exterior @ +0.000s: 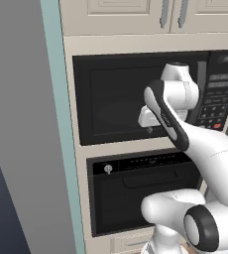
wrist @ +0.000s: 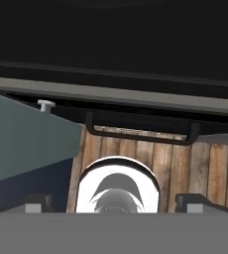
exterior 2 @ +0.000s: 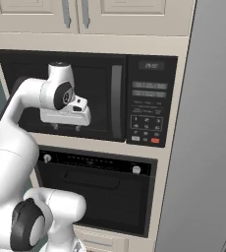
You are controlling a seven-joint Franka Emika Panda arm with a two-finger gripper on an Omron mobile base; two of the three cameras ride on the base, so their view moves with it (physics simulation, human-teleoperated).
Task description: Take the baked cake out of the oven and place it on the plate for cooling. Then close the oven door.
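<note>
Standing tall in the cream wall of cupboards, the black microwave (exterior 2: 85,96) is sitting up high and the oven (exterior: 145,191) is sitting right under it. The oven door (exterior 2: 98,197) is looking shut, flat against the front, with its bar handle (wrist: 141,130) lying across near the top. The white arm is reaching up in front of the microwave, and the gripper (exterior 2: 66,127) is hanging there pointing down, its two fingers standing wide apart and holding nothing. A small white knob (exterior: 108,169) is sitting on the oven's control strip, at the left end
</note>
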